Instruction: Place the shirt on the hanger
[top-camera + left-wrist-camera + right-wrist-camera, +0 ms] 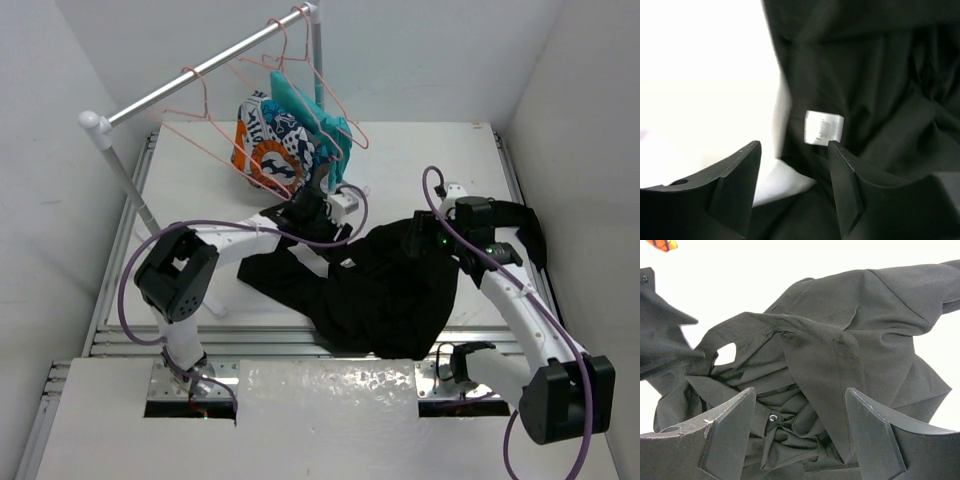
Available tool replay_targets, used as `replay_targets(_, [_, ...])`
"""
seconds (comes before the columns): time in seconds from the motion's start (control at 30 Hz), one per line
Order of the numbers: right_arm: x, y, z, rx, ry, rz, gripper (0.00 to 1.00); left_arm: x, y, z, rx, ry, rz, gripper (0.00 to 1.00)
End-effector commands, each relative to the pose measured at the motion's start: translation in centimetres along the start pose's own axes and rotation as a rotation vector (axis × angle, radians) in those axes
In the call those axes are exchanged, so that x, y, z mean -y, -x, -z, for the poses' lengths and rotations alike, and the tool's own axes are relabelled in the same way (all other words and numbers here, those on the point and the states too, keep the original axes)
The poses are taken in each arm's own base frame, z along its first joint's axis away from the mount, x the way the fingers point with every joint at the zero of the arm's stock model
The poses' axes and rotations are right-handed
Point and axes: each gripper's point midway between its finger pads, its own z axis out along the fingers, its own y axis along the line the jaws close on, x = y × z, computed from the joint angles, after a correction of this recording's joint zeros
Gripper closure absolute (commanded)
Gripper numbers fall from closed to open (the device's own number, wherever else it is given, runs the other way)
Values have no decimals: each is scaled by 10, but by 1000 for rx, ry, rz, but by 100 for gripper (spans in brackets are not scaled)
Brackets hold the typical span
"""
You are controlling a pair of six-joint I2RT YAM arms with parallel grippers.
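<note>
I read both hands wide: left hand beside the white label, right hand over the shirt, crumpled on the bench centre. The shirt's 3 o'clock edge is hidden by the right arm.

Shirt is heaped on the counter, right of centre and toward the near edge, with one part trailing left and another running right behind the right arm. The rail crosses the back left corner. A hanger hangs on its left part, and more hangers hang to the right. Printed garment hangs under the rail, second garment just behind and right of it. Left claw sits at the shirt's back left edge, the label just past one fingertip. Right claw is above the shirt's right side.
</note>
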Motion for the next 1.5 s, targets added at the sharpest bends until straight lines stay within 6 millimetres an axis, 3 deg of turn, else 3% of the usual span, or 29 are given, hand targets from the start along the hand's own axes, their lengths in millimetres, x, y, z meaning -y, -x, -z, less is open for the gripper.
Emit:
replay_targets(0.0, [-8,10,7,31,37,25,26,-20,42,10,113,18,57,45])
replay_targets(0.1, [-9,8,7,36,44,29,26,-20,35,1,82,1,44,44])
replay_targets(0.3, [-11,10,9,40,53,29,25,20,6,-8,20,-148,101,43])
replay_targets(0.37, [-12,9,9,35,57,20,25,27,4,-8,26,-162,91,42])
replay_targets(0.47, [-14,9,8,36,68,7,24,25,-5,-11,10,-145,95,45])
replay_targets(0.5, [-14,7,7,34,71,4,24,22,-7,-11,4,-134,90,50])
replay_targets(0.53, [-14,8,7,38,72,1,25,20,-8,-12,-2,-121,86,69])
replay_targets(0.6, [-14,6,7,36,74,3,25,19,-5,-10,-12,-119,69,96])
replay_targets(0.67, [-14,8,8,42,78,29,25,22,8,-1,18,-128,-8,100])
replay_targets(0.77, [-23,19,16,61,126,107,25,32,52,24,118,-141,-156,100])
replay_targets(0.83, [-35,37,28,118,179,199,25,42,63,39,132,-164,-237,100])
replay_targets(0.87, [-40,44,32,145,199,235,24,47,82,53,175,-167,-331,100])
replay_targets(1.0, [-63,80,58,297,284,429,23,56,95,78,163,-205,-531,100])
replay_targets(1.13, [-83,103,73,377,353,631,21,69,102,102,153,-267,-735,100])
replay_targets(1.17, [-93,104,77,380,411,659,21,72,120,112,185,-258,-794,100])
replay_targets(1.2, [-99,112,79,387,434,676,21,73,124,116,188,-260,-811,100])
replay_targets(1.23, [-105,115,80,388,464,693,20,77,122,120,172,-283,-817,100])
replay_targets(1.27, [-114,119,85,397,509,707,20,81,132,127,197,-286,-853,100])
replay_targets(1.47, [-123,105,60,310,630,709,20,101,135,142,229,-368,-797,98])
